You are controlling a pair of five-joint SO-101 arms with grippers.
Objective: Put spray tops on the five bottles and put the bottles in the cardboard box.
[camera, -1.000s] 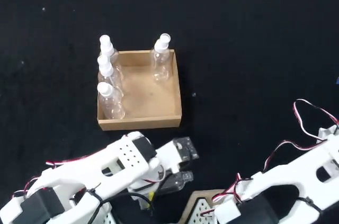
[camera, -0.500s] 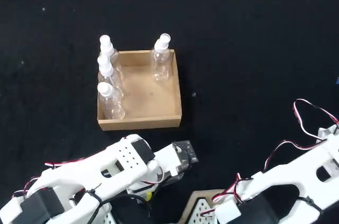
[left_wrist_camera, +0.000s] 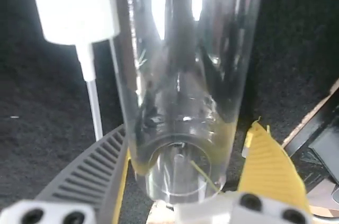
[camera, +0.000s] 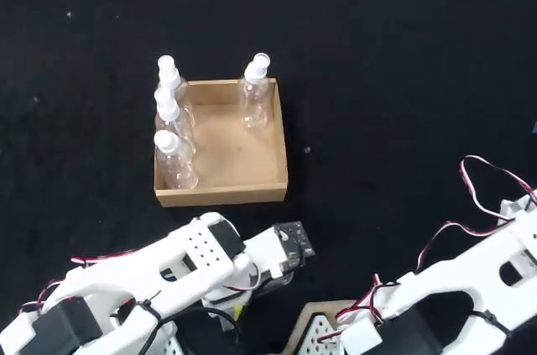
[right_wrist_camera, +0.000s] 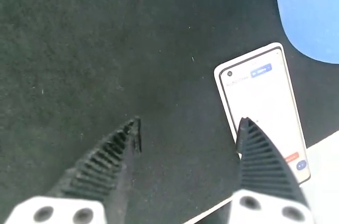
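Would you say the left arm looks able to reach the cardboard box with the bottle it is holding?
Probably yes. The cardboard box sits open just beyond the left gripper and its bottle, nothing lies between them, and the box's middle is bare; four bottles stand along its sides.

Overhead; wrist cameras close (probably sharing table [camera: 377,78]).

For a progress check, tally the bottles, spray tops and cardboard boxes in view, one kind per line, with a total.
Cardboard box: 1.
Bottles: 5, four standing in that box, one in the left gripper.
Spray tops: 5, four on the boxed bottles, one loose beside the held bottle.
Total: 11.
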